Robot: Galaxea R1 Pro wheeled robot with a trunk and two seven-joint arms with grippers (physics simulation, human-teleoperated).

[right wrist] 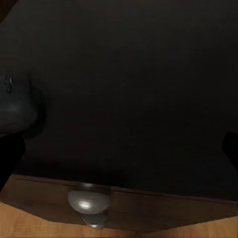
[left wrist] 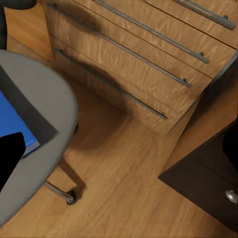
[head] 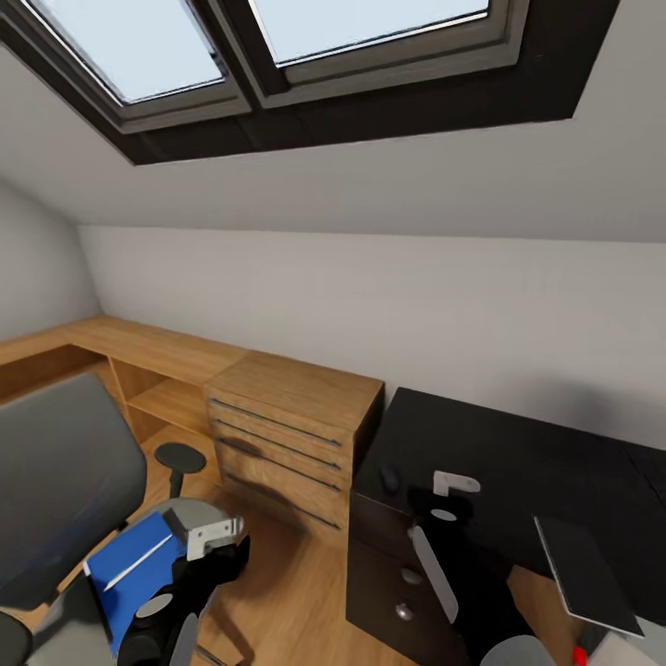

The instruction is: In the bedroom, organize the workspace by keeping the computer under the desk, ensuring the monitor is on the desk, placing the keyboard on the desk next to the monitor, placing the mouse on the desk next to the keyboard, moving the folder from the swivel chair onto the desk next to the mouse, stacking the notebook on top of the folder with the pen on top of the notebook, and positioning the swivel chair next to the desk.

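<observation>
Nearest, low in the head view: left gripper (head: 215, 535) over the gray seat of the swivel chair (head: 65, 481), right at the edge of the blue folder (head: 134, 573); whether its fingers are apart or together cannot be told. Folder lying flat on the seat, a thin white pen (head: 139, 561) resting across its cover. In the left wrist view, seen as a blue corner (left wrist: 15, 124) on the gray seat (left wrist: 44, 114), with a chair caster (left wrist: 71, 197) on the wood floor (left wrist: 124, 173) below.

To the right, right gripper (head: 455, 486) above the near end of the black counter (head: 518, 462); finger spacing cannot be told either. Small dark mouse (head: 389, 478) on the counter just beside that gripper, seen also as a rounded dark shape (right wrist: 17, 106) in the right wrist view, above a round silver drawer knob (right wrist: 88, 201). Flat dark slab with a pale edge (head: 585, 573) overhanging the counter's near right side; too unclear to name.

Farther back, wooden drawer unit (head: 287, 435) with long metal handles, between chair and counter, separated from the counter's side by a gap. Beyond, low wooden shelving (head: 139, 370) along the white wall (head: 370, 296), and a dark-framed skylight (head: 305, 55) overhead.
</observation>
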